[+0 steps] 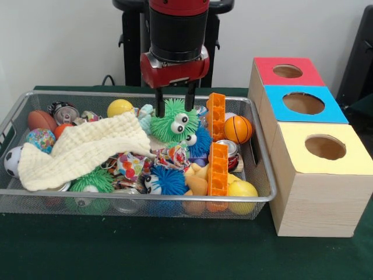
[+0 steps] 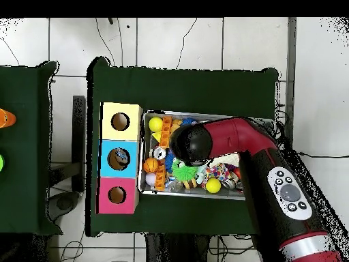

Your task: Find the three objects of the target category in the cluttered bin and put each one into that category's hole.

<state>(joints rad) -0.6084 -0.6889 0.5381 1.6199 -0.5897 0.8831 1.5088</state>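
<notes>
The cluttered bin point(image 1: 11, 119) is a wide wire-mesh basket piled with toys, also in the overhead view point(image 2: 255, 124). My gripper point(image 1: 175, 104) is down over the bin's middle back. It is open, one finger on each side of the top of a green spiky ball with googly eyes point(image 1: 173, 122). The ball rests on the pile. The hole point(image 1: 303, 103) is the round cut-out in the blue-topped box, right of the bin. In the overhead view point(image 2: 119, 158) the arm hides the gripper, and the green ball point(image 2: 181, 168) shows beside it.
The red-topped box point(image 1: 287, 71) and yellow-topped box point(image 1: 325, 147) flank the blue one. In the bin lie a cream cloth point(image 1: 81, 149), two orange blocks point(image 1: 217, 169), blue spiky balls point(image 1: 169, 179), a small basketball point(image 1: 238, 129), yellow balls point(image 1: 119, 107) and cans point(image 1: 63, 111).
</notes>
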